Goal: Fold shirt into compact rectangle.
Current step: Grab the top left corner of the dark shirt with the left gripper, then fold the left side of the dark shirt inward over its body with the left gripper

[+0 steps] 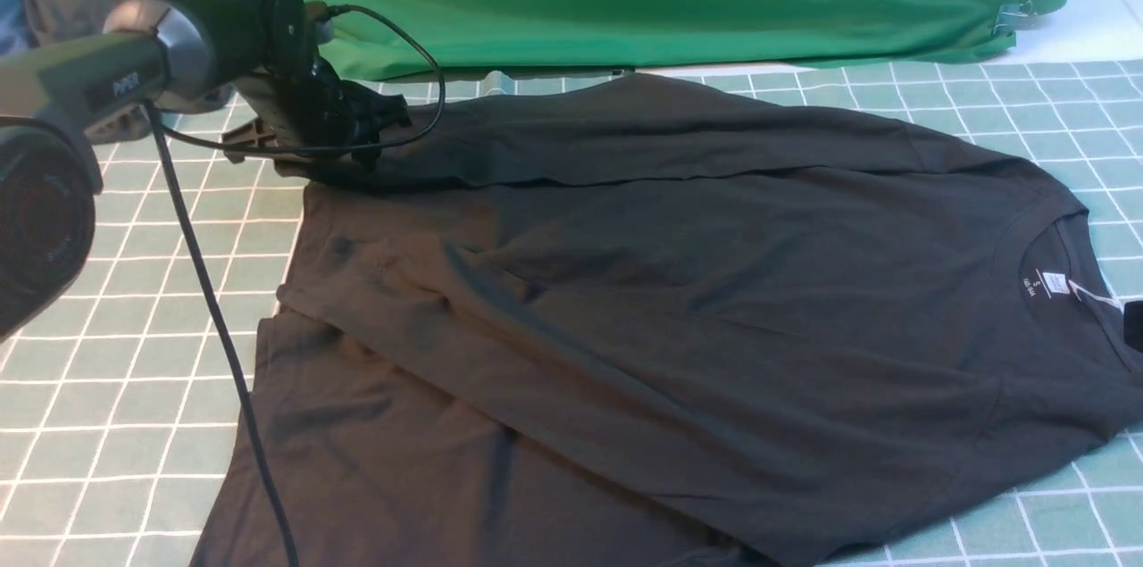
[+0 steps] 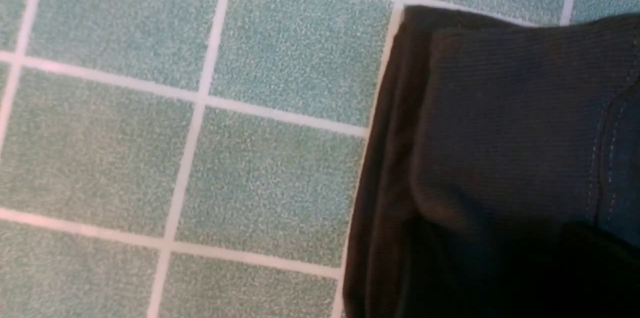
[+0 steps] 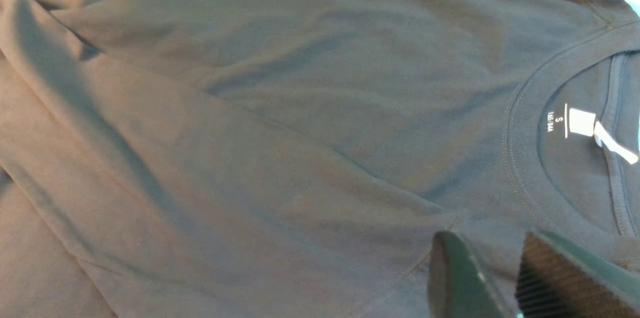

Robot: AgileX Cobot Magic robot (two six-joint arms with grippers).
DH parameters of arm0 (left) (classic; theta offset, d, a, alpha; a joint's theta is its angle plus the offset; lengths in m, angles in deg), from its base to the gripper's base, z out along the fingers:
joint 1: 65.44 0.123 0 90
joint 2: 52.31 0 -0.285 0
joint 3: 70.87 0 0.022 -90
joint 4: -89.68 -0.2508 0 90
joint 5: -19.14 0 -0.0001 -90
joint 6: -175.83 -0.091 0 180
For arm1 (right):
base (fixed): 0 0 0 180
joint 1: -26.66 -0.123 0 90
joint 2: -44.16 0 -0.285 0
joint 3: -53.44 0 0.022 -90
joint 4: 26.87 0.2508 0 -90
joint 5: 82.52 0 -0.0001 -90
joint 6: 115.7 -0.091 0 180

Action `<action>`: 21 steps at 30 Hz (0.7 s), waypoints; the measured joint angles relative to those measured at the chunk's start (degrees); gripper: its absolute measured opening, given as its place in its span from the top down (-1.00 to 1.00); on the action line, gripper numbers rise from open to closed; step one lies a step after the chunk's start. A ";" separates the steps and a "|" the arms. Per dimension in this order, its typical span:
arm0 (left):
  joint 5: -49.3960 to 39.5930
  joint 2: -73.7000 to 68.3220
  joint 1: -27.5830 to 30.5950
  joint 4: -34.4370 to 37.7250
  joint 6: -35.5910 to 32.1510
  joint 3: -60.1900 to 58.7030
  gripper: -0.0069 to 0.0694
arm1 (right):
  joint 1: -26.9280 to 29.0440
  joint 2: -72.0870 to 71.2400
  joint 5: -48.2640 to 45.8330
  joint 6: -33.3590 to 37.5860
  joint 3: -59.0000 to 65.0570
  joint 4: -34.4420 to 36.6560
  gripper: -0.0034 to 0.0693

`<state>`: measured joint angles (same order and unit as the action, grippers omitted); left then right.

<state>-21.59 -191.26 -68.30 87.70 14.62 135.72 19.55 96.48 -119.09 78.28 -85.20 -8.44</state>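
Green tiled cloth [image 1: 134,281] is covered centrally by the shirt [image 1: 670,281], with its collar [image 3: 520,122] toward the right edge. At the far-left cuff [image 2: 500,107] the left gripper [image 1: 375,134] is set; how its jaws stand cannot be told. The right gripper [image 3: 490,240] is held with jaws apart by the collar. Sleeve folding is judged in hand; next, the cuff must be pinched.

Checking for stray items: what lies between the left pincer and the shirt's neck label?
Front view: only fabric of the shirt, its body and a sleeve laid along the far edge, from the left pincer to the neck label. Nothing else.
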 joint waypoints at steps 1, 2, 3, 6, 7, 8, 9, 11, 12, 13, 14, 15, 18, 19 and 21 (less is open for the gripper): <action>-0.05 0.00 0.00 0.75 -1.39 0.00 0.35 | 0.00 0.00 0.00 0.00 0.00 0.00 0.40; -0.05 0.00 0.00 1.32 -2.66 0.00 0.54 | 0.00 0.00 0.05 0.00 0.00 0.00 0.40; -0.19 0.08 0.00 1.61 -3.43 0.00 0.65 | 0.00 0.00 0.05 0.00 0.00 0.00 0.40; -0.79 0.48 0.00 1.98 -4.27 0.00 0.75 | 0.00 0.00 0.00 0.00 0.00 0.00 0.39; -1.54 1.25 0.00 1.98 -4.43 0.00 0.77 | 0.00 0.00 0.00 0.00 0.00 0.00 0.39; -1.99 2.27 0.00 1.98 -4.90 0.00 0.77 | 0.00 0.00 0.00 0.00 0.00 0.00 0.39; -2.28 3.32 0.00 1.98 -5.32 0.00 0.77 | 0.00 0.00 0.00 0.00 0.00 0.00 0.39; -3.13 5.72 0.00 1.98 -5.99 0.00 0.77 | 0.00 0.00 0.00 0.00 0.00 0.00 0.39; -3.55 6.49 0.00 2.40 -6.31 0.00 0.77 | 0.00 0.00 0.00 0.00 0.00 0.00 0.39; -4.47 8.01 0.00 3.30 -7.00 0.00 0.77 | 0.00 0.00 0.00 0.00 0.00 0.00 0.39; -4.62 8.25 0.00 3.30 -7.11 0.00 0.77 | 0.00 0.00 0.00 0.00 0.00 0.00 0.39; -6.46 9.95 0.00 5.17 -8.64 0.00 0.77 | 0.00 0.00 0.00 0.04 0.00 0.00 0.39; -9.61 12.52 0.00 7.91 -10.66 0.00 0.77 | 0.00 0.00 0.00 0.04 0.00 0.00 0.39; -12.17 13.79 0.00 9.17 -11.84 0.04 0.77 | 0.00 0.00 0.00 0.04 0.00 0.00 0.39; -15.82 15.32 0.00 9.92 -12.51 0.04 0.77 | 0.00 0.00 0.00 0.04 0.00 -0.45 0.38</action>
<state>-37.41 -175.94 -68.30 97.62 2.12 135.76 19.55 96.48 -119.09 78.32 -85.20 -8.88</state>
